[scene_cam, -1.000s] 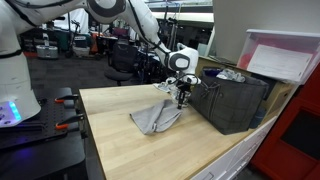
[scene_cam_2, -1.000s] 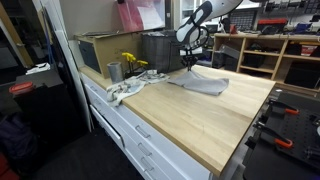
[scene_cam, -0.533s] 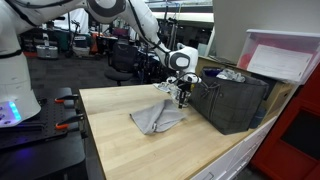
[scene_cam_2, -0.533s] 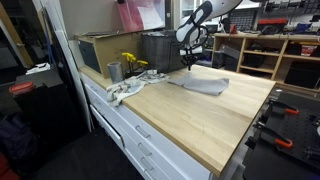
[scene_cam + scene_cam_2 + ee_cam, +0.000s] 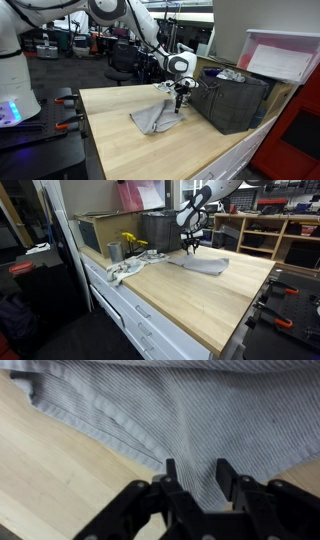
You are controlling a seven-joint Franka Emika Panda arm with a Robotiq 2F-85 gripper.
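Wooden table [image 5: 115, 145] carries a dark crate [image 5: 235, 105] at 3 o'clock in an exterior view. Grey cloth [image 5: 155, 120] lies crumpled just beside the crate, at its 9 o'clock. The gripper [image 5: 180, 99] hangs over the cloth's 1 o'clock edge. In the wrist view its fingers [image 5: 170, 468] are spread apart and grasp nothing, with the ribbed cloth [image 5: 200, 415] beneath them.

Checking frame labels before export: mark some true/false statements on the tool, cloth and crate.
1. The tool has its fingers apart over the grey cloth. True.
2. The grey cloth lies inside the dark crate. False: it lies on the wooden table, beside the crate.
3. The grey cloth is folded into a neat square. False: it lies rumpled.
4. A light rag lies at the table's edge, apart from the grey cloth. True.
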